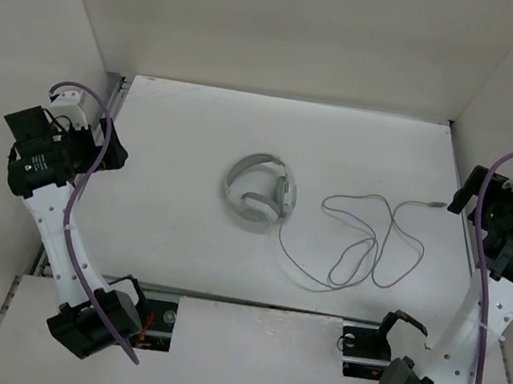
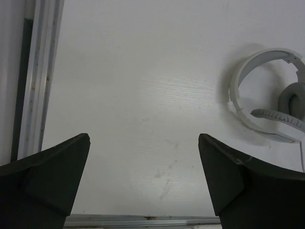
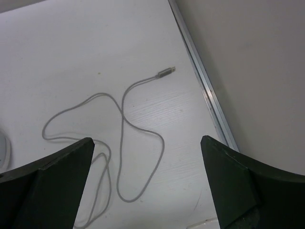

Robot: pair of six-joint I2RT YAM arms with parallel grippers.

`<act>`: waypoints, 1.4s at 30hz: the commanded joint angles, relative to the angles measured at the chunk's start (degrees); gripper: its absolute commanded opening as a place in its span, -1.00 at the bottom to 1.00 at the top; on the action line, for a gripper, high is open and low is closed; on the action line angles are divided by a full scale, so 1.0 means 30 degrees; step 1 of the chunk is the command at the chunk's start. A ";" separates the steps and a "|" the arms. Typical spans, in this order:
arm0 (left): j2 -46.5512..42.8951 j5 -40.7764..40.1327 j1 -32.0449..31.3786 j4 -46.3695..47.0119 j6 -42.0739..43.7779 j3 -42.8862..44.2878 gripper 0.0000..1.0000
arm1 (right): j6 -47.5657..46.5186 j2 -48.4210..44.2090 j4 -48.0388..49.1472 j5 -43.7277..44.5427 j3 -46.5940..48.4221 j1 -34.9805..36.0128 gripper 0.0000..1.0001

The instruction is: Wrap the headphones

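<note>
The white and light-grey headphones lie flat at the middle of the table; they also show at the right edge of the left wrist view. Their thin grey cable runs right in loose loops, ending in a plug near the right rail. The right wrist view shows the cable and plug. My left gripper is open and empty, held near the left wall, far from the headphones. My right gripper is open and empty above the cable loops, near the right wall.
White walls enclose the table on three sides. Metal rails run along the left edge and right edge. Thick purple arm cables hang along both arms. The arm bases sit at the near edge.
</note>
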 commanded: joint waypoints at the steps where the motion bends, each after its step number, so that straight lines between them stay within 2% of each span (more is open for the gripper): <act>1: -0.1999 -0.0196 -0.1170 0.2552 -0.0946 -0.0616 1.00 | 0.0251 -0.1418 0.2851 0.0378 -0.0428 0.1000 1.00; 7: -0.3087 -0.0633 -0.6116 0.3757 -0.2058 -0.2433 1.00 | 0.0338 -0.3498 0.5574 -0.0674 -0.3618 0.2322 1.00; 11: -0.2707 -0.2241 -1.0305 0.4574 -0.2529 -0.3692 1.00 | 0.0546 -0.4085 0.7214 -0.1173 -0.5348 0.2905 1.00; 13: -0.2444 -0.2859 -1.1541 0.5277 -0.2645 -0.4191 1.00 | 0.0078 -0.4465 0.8239 -0.0912 -0.6109 0.3753 1.00; 17: -0.1478 -0.2979 -1.3008 0.6946 -0.4019 -0.4807 1.00 | 0.0045 -0.4848 0.9621 -0.0764 -0.7197 0.5862 1.00; 19: -0.1126 -0.3006 -1.3768 0.7796 -0.4403 -0.5129 1.00 | 0.0805 -0.4644 0.9475 -0.1695 -0.7547 0.6626 1.00; 22: -0.0453 -0.3299 -1.4969 0.8968 -0.4842 -0.5947 1.00 | 0.1015 -0.4555 0.9650 -0.3544 -0.8892 0.6657 1.00; 30: 0.2095 -0.6110 -1.7433 1.2104 -0.4960 -0.8354 1.00 | 0.1218 -0.4732 0.9797 -0.3781 -1.0040 0.6248 1.00; 37: 0.6225 -0.7664 -1.7698 1.4099 -0.4962 -0.6482 0.90 | 0.1481 -0.4233 1.1027 -0.4104 -0.9776 0.7711 1.00; 42: 0.9504 -0.7871 -1.8020 1.4304 -0.2975 -0.3672 0.85 | 0.1746 -0.4174 1.1758 -0.4601 -1.0477 0.8472 1.00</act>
